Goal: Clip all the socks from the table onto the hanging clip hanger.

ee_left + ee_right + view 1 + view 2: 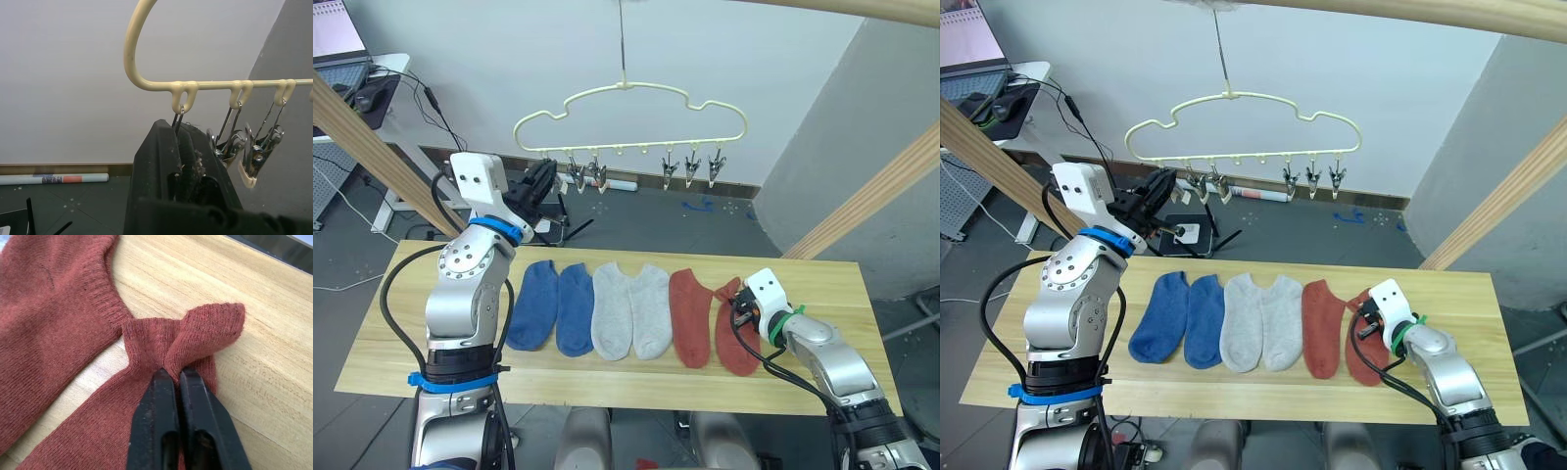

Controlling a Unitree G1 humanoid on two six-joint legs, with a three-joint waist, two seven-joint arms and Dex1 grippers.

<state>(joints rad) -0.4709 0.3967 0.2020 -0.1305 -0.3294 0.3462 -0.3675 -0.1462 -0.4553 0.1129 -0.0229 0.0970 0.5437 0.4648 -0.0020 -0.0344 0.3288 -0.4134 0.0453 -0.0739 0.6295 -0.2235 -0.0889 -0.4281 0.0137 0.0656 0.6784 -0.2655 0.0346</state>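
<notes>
at the table's right end, right gripper pinched onto outermost red sock's cuff; left gripper closed on a clip

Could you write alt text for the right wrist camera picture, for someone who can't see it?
Two black fingers of the right gripper pinch a bunched fold of a rust red sock lying on the light wooden table. A second rust red sock lies beside it.
</notes>
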